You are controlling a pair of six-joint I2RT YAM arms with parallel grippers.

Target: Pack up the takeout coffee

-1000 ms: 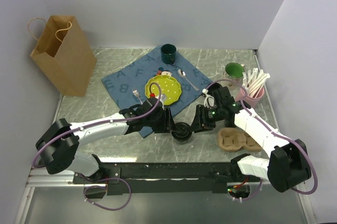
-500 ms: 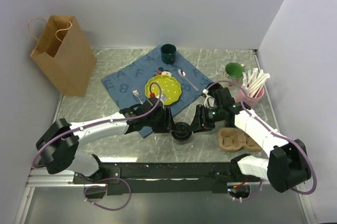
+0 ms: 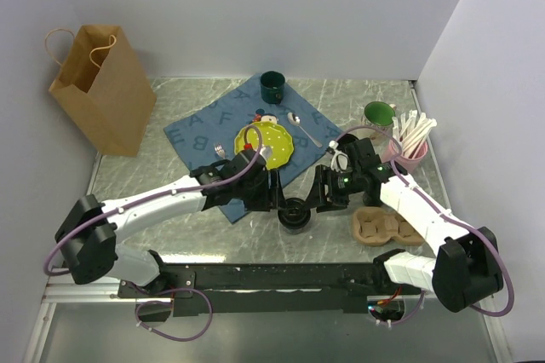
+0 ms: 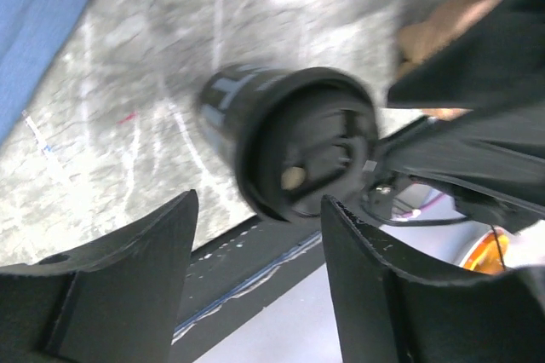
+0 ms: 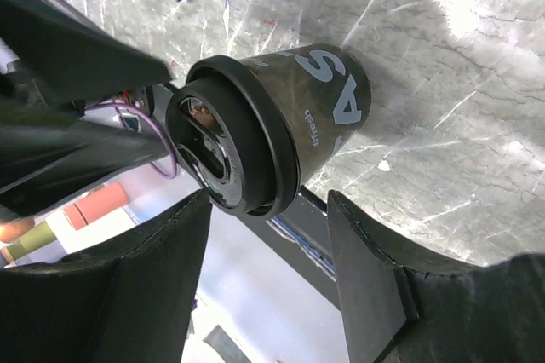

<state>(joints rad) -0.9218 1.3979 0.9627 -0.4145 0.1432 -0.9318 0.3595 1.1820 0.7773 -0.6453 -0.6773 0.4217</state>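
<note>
One takeout coffee (image 3: 294,212), a small black cup with a round black lid and white lettering, stands on the marble table near its front edge. My left gripper (image 3: 274,201) sits just left of it and my right gripper (image 3: 317,201) just right of it. In the left wrist view the takeout coffee (image 4: 289,141) lies beyond the tips of my left gripper (image 4: 260,210), which is open with nothing between its fingers. The right wrist view shows the takeout coffee (image 5: 272,133) just past the tips of my right gripper (image 5: 268,210), also open and holding nothing.
A brown pulp cup carrier (image 3: 381,225) lies at the front right. A brown paper bag (image 3: 98,86) stands at the back left. On a blue cloth (image 3: 204,129) are a yellow plate (image 3: 266,143), a spoon (image 3: 302,129) and a dark green mug (image 3: 272,86). A pink holder (image 3: 407,146) stands at the right.
Both grippers have opened wider and drawn back a little from the cup. The left arm has risen slightly. The cup stands where it was.
</note>
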